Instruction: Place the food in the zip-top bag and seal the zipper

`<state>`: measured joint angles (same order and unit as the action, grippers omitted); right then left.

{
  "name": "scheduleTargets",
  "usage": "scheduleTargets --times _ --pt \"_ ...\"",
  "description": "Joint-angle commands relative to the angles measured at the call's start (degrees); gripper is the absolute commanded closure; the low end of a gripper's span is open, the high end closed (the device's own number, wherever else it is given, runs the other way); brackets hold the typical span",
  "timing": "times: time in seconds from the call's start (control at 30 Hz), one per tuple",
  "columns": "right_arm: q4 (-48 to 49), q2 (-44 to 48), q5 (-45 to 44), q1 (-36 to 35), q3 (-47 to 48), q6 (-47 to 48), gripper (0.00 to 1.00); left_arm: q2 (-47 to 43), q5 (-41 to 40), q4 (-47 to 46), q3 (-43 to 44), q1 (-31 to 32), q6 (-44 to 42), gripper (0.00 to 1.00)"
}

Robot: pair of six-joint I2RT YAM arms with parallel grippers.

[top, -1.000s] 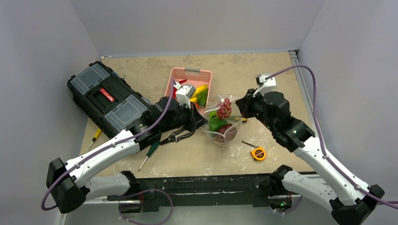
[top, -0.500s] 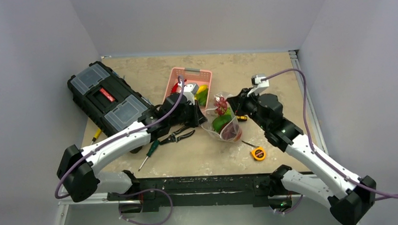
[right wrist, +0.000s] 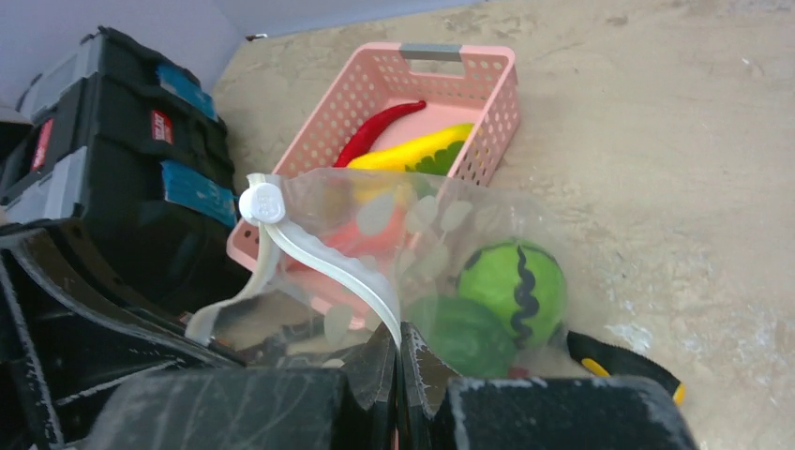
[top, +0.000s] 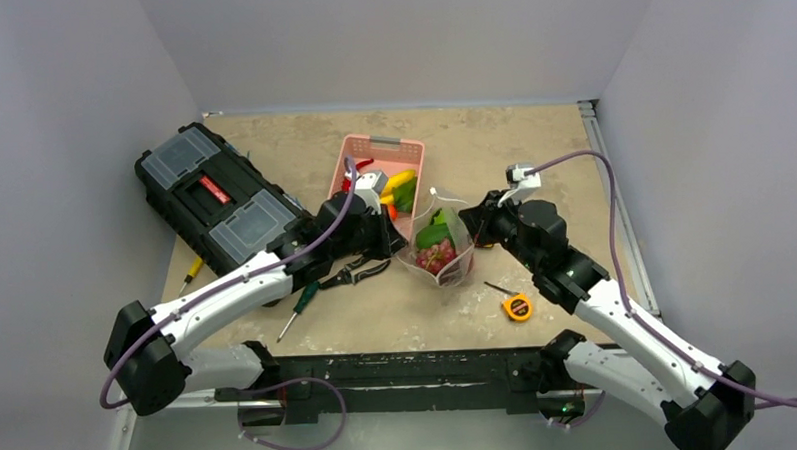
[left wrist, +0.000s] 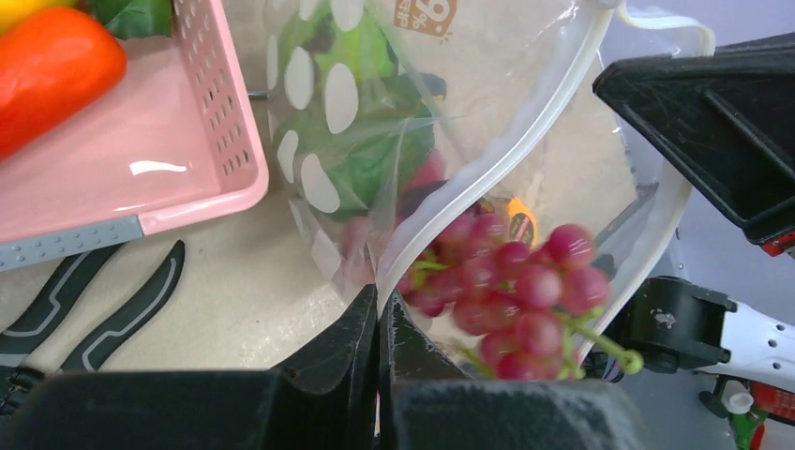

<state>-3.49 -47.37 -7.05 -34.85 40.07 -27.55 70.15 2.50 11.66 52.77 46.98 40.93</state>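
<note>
The left end effector [left wrist: 379, 307] and right end effector [right wrist: 397, 342] each pinch opposite sides of the open zipper [right wrist: 328, 258], holding the zip-top bag [top: 437, 246] upright at mid-worktop beside the pink basket [top: 372, 151], apparently so its grapes [left wrist: 506, 281] cannot spill before sealing.

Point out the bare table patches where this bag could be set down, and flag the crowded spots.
Free: the far-right stretch between the pink basket and the right rail; the near strip between the green screwdriver and the tape measure. Crowded: the middle, around the zip-top bag and pliers, and left toward the toolbox.
</note>
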Motion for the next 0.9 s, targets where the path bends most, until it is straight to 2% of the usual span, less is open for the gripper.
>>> scheduleTargets --times 0.0,0.1,0.23,0.43,0.53,0.63,0.7,0.77,0.87 --pt "1.15 5.37 -0.42 0.15 0.78 1.21 1.00 -4.01 -1.45 -1.35 -0.57 -0.25 0.01 1.00" --pt "2.96 5.42 -1.76 0.20 -1.12 0.46 1.00 -3.43 -3.71 0.76 -1.15 -0.76 0.81 1.00" --pt "-3.27 -0.48 -1.66 0.21 4.41 1.18 1.00 -3.48 0.27 2.22 1.75 -1.10 0.60 1.00" --pt "-15.33 -5.47 -0.72 0.14 18.89 4.66 1.00 -7.11 8.61 3.17 7.41 -1.09 3.00 1.00" --pt "-23.47 -9.47 -0.99 0.15 26.68 7.11 1.00 -7.73 13.41 0.48 7.59 -1.10 7.36 1.00" --pt "-22.51 -11.65 1.96 0.16 26.33 6.82 1.00 -5.24 15.82 -2.63 6.15 -1.11 9.72 1.00" --pt "-22.56 -14.40 0.38 0.22 25.73 7.13 1.00 -2.11 16.69 -0.23 6.45 -1.66 11.27 1.00" --pt "-24.32 -17.56 -0.70 0.25 26.13 7.68 1.00 1.14 20.87 -1.23 6.26 -2.56 13.30 1.00" --pt "-26.24 -19.86 -0.12 0.18 26.27 8.46 1.00 1.66 26.41 -9.06 4.34 -2.93 15.50 1.00"
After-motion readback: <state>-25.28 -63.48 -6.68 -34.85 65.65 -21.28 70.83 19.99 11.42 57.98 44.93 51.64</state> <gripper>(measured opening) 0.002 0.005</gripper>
